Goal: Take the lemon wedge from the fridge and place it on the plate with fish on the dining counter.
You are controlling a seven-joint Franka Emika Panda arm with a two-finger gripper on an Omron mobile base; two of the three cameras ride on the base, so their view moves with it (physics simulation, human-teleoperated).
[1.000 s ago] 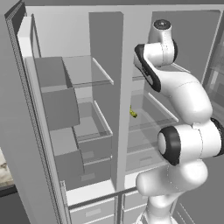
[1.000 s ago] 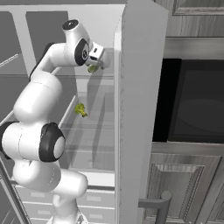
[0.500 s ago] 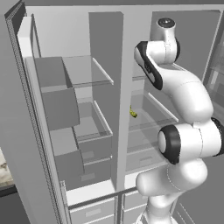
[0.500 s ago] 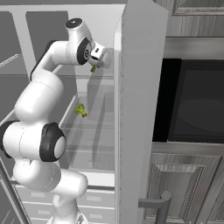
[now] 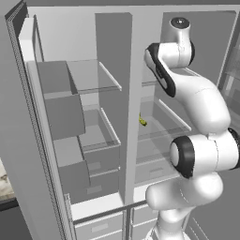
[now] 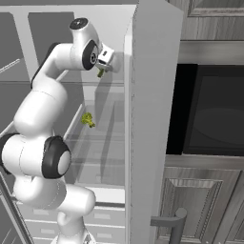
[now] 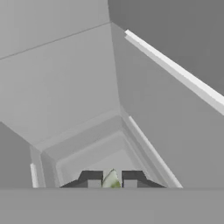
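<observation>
The fridge (image 5: pixel 131 70) stands with both doors open, and my arm reaches into the upper part of its right compartment. My gripper (image 6: pixel 101 70) points down there, shut on the lemon wedge (image 7: pixel 110 180), a tiny pale yellow-green piece pinched between the two dark fingertips (image 7: pixel 91 178). In the right base view the lemon wedge (image 6: pixel 100 73) hangs just under the white hand, close to the open fridge door (image 6: pixel 148 95). The plate, the fish and the dining counter are out of view.
Another small yellow-green thing (image 6: pixel 87 119) lies on the glass shelf below (image 5: pixel 142 121). Grey door bins (image 5: pixel 63 110) line the left door. Grey drawers (image 5: pixel 98 226) sit at the bottom. A dark oven front (image 6: pixel 209 112) and panelled cabinets (image 6: pixel 205 205) stand right of the fridge.
The jaws have gone from wide open to shut on the lemon wedge. The hand has risen slightly inside the upper compartment.
</observation>
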